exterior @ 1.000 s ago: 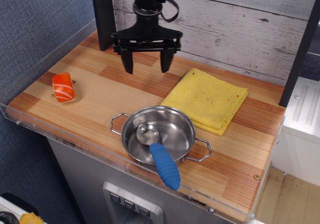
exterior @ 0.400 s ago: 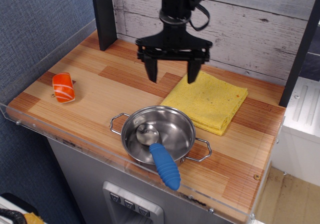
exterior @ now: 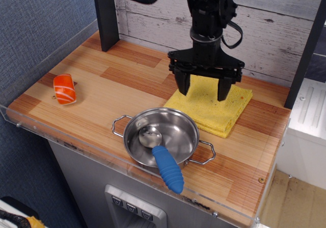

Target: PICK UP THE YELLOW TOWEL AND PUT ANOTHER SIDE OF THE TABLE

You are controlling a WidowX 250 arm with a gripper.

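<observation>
Gripper [exterior: 204, 89] hangs over the yellow towel [exterior: 214, 108], its two dark fingers [exterior: 184, 84] spread wide apart and pointing straight down, nothing between them. Whether the tips touch the cloth I cannot tell from this angle — they look just above it, toward the towel's back half.

That towel lies flat and folded on the right rear part of the table [exterior: 107, 93], close to the whitewashed plank wall [exterior: 153, 19], one corner aimed at the steel pot [exterior: 162, 136]. The pot sits at the front edge, just beside the towel's near corner, and holds a metal spoon with a ribbed blue handle [exterior: 168, 169] that juts out over the clear rim.

Far off on the left side rests an orange-and-white piece of toy sushi [exterior: 64, 89] — well apart from everything else. A black post [exterior: 106, 16] stands at the back left corner.
</observation>
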